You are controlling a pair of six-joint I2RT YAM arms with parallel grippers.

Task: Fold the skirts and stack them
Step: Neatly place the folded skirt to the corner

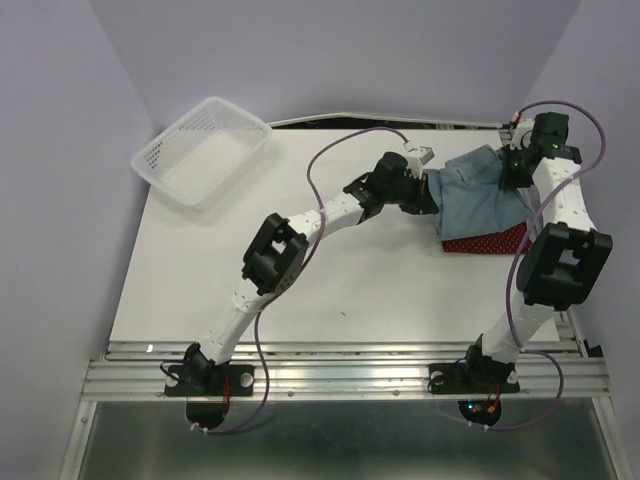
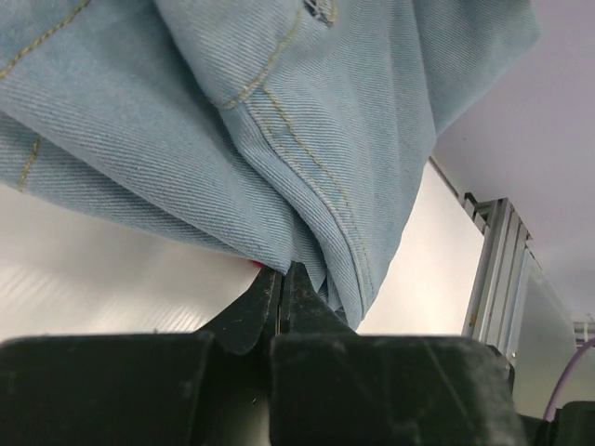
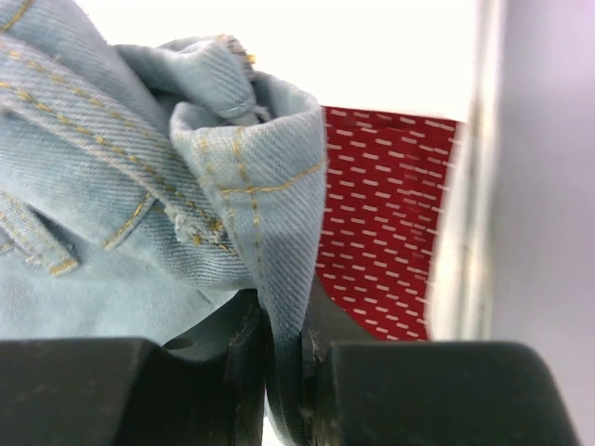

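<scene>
- The white mesh basket (image 1: 165, 183) sits well out to the left of the left gripper, away from the cloth.
- The left gripper (image 1: 430, 192) has its jaws pressed fully together, nipping a fold at the denim skirt's left edge. In its wrist view the cloth drapes up and away just ahead of its fingertips (image 2: 282, 279).
- The denim skirt (image 1: 475, 195) hangs between the two grippers, its long axis running from one to the other.
- The right gripper (image 1: 515, 165) is clamped on a stitched hem at the skirt's far right corner, the jaws held slightly apart by thick cloth.
- The red dotted skirt (image 1: 490, 242) lies partly under the denim, on the base side of both grippers and nearer the right arm. Judging by this, the next move likely lays the denim on top of the red skirt.
</scene>
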